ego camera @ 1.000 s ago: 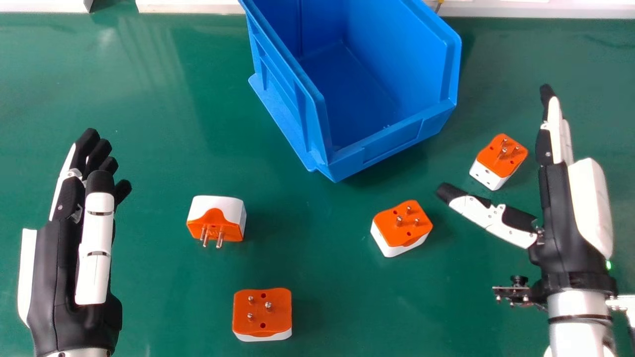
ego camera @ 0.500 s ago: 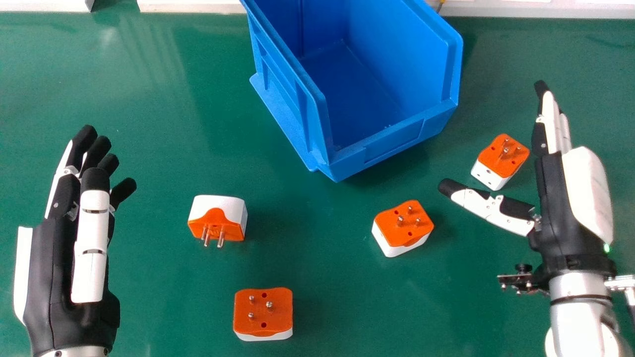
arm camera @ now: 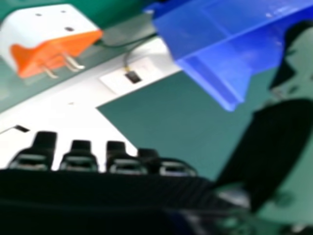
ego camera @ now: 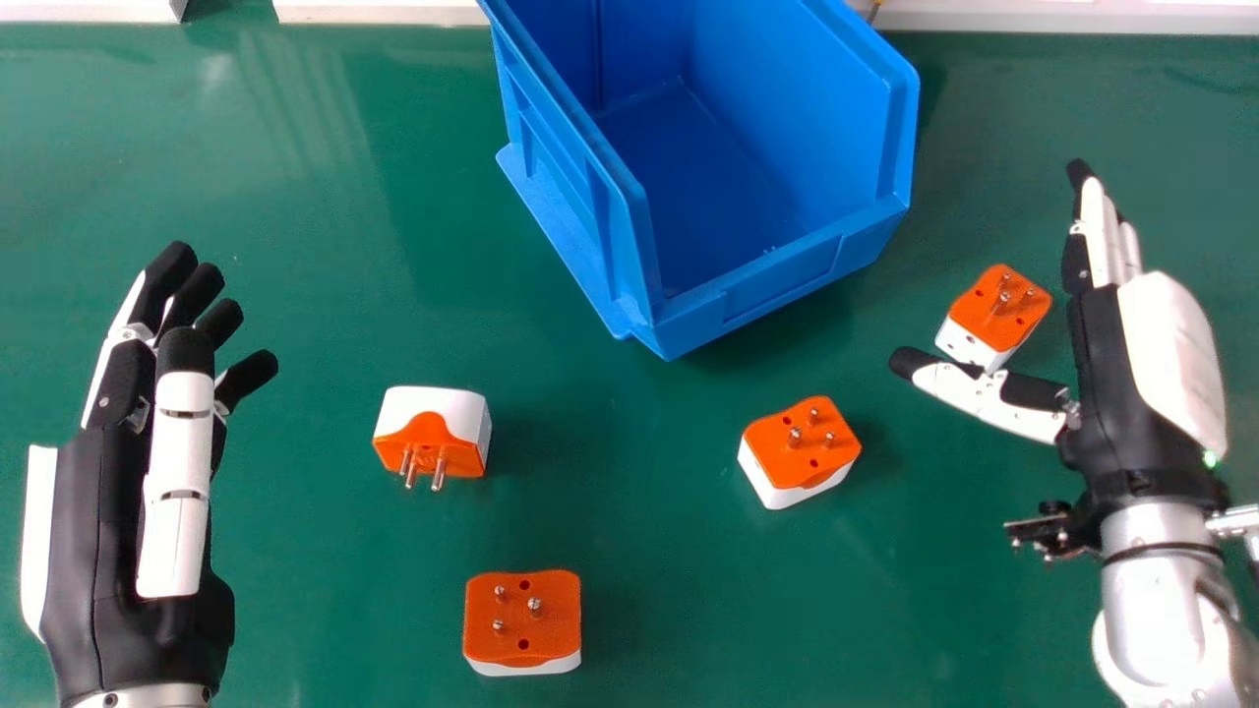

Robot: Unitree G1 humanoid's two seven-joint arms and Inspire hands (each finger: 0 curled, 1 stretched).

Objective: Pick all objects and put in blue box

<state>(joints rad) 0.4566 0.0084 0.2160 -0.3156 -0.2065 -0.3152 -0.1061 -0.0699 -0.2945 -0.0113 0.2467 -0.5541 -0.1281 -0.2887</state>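
My right hand [ego camera: 1121,364] is open at the right, its thumb pointing left just in front of an orange-and-white adapter [ego camera: 993,307]; whether they touch I cannot tell. In the right hand view, an adapter [arm camera: 46,41] is near the right hand's fingers [arm camera: 78,155], apart from them. A second adapter [ego camera: 799,450] lies below the blue box [ego camera: 787,285], a third [ego camera: 431,438] left of centre with its pins toward me, and a fourth [ego camera: 521,619] near the bottom edge, pins up. At the far left is my left hand [ego camera: 138,472], open and holding nothing. The box's visible floor is bare.
The green table [ego camera: 325,197] ends at a white edge strip [ego camera: 1062,18] along the back. In the right hand view a cable [arm camera: 128,56] runs near the blue box [arm camera: 215,34]. A camera bracket [ego camera: 1050,529] sticks out from the right wrist.
The right hand has moved forward and its thumb has come in front of the nearest adapter. My left hand has stayed about where it was. The adapters and box stay put.
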